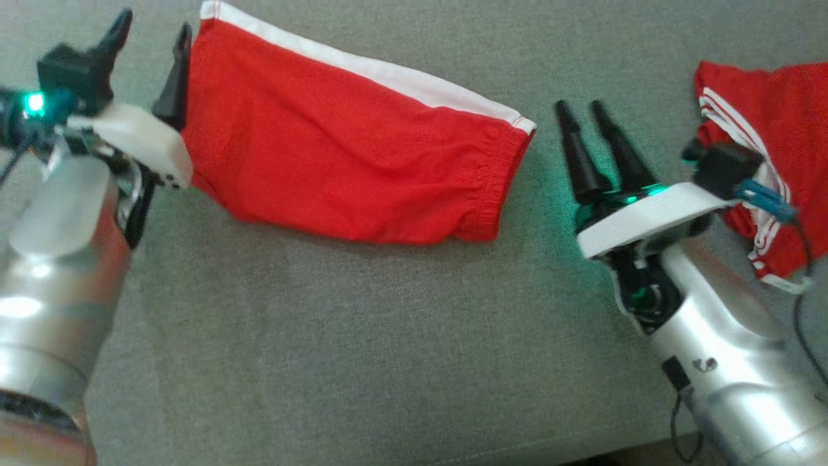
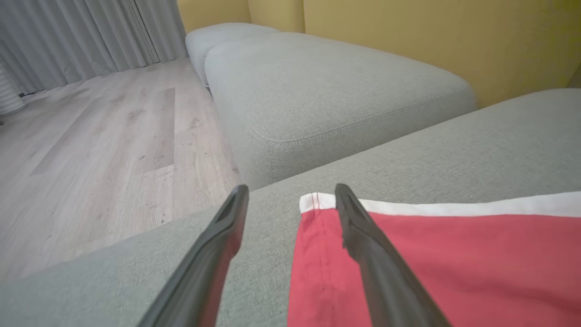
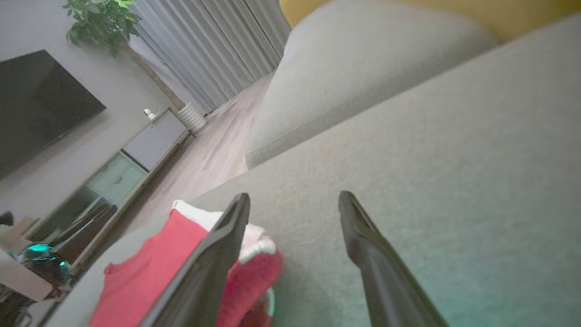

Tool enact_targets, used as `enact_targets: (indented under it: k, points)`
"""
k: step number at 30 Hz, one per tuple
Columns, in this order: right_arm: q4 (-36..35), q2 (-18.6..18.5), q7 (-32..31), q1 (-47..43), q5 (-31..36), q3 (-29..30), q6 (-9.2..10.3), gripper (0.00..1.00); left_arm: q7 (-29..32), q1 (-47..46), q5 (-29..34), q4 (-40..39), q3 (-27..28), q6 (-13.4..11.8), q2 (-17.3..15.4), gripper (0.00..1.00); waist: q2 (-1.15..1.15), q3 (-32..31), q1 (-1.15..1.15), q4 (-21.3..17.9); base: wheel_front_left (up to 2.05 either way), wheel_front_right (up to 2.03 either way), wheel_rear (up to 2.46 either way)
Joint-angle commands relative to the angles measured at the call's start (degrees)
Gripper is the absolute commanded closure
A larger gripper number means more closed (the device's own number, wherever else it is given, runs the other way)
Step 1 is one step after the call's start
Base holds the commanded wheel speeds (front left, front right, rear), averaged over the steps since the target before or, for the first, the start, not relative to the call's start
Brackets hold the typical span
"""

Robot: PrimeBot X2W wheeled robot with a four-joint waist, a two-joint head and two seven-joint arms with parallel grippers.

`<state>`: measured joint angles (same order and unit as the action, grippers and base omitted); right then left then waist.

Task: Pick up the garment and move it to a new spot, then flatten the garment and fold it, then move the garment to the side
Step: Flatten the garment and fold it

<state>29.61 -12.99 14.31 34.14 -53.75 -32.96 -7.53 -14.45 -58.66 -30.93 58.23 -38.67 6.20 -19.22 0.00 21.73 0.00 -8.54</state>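
Looking down from the head camera, I see the red garment (image 1: 349, 149) lying folded flat on the grey sofa cushion (image 1: 362, 336), with its white stripe along the far edge. My left gripper (image 1: 153, 24) sits at its left end, fingers spread wide and pinching nothing. One finger is over the cloth's corner, the other over bare cushion. My right gripper (image 1: 580, 109) stands just off the gathered right end, clear of the cloth, its fingers parted and empty. A second red garment (image 1: 783, 97) lies beyond that wrist.
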Motion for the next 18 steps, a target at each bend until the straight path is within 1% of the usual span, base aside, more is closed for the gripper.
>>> enact_targets:
  k: [1, 3, 5, 6, 8, 10, 13, 16, 18]
  points:
    - [-1.39, 1.47, 0.67, -2.03, 2.8, 2.35, 0.04, 0.0, -0.52, 0.44, -0.4, -2.44, 3.09, -1.1, -2.57, 0.0, 0.0, -0.82, 0.0, 0.3, 0.0, 0.0, 0.0]
    - [-2.18, 2.69, 0.68, -3.77, 11.15, 7.39, 0.04, 0.0, -0.53, 3.44, -0.36, -5.19, 5.69, -2.08, -2.69, 0.0, 0.0, -1.63, 0.0, 0.58, 0.0, 0.0, 0.0]
    - [-3.25, 4.83, 0.68, -6.07, 17.96, 12.77, 0.04, 0.0, -0.53, 6.42, 0.25, -7.95, 8.08, -2.91, -2.5, 0.0, 0.0, -2.44, 0.0, 0.9, 0.0, 0.0, 0.0]
    - [-4.13, 5.47, 0.68, -7.04, 21.95, 14.3, 0.04, 0.0, -0.53, 7.9, 0.71, -9.44, 9.32, -3.28, -2.37, 0.0, 0.0, -2.71, 0.0, 1.02, 0.0, 0.0, 0.0]
    - [-5.5, 7.25, 0.68, -9.22, 27.45, 18.51, 0.04, 0.0, -0.53, 10.97, 1.4, -11.39, 11.71, -3.59, -1.85, 0.0, 0.0, -3.26, 0.0, 1.17, 0.0, 0.0, 0.0]
    - [-7.2, 8.2, 0.68, -10.79, 33.2, 20.83, 0.04, 0.0, -0.54, 13.49, 1.95, -13.02, 14.3, -3.64, -1.12, 0.0, 0.0, -3.6, 0.0, 1.32, 0.0, 0.0, 0.0]
    - [-9.3, 9.23, 0.68, -12.75, 39.05, 23.19, 0.04, 0.0, -0.54, 16.35, 2.82, -14.62, 17.85, -3.25, 0.29, 0.0, 0.0, -3.65, 0.0, 1.39, 0.0, 0.0, 0.0]
    - [-10.16, 9.76, 0.68, -14.22, 42.31, 24.94, 0.04, 0.0, -0.54, 18.12, 3.79, -15.05, 20.59, -2.5, 1.79, 0.0, 0.0, -3.21, 0.0, 1.34, 0.0, 0.0, 0.0]
    - [-10.31, 9.93, 0.68, -14.82, 43.23, 25.79, 0.04, 0.0, -0.54, 18.61, 4.47, -14.8, 22.23, -1.9, 2.51, 0.0, 0.0, -2.77, 0.0, 1.21, 0.0, 0.0, 0.0]
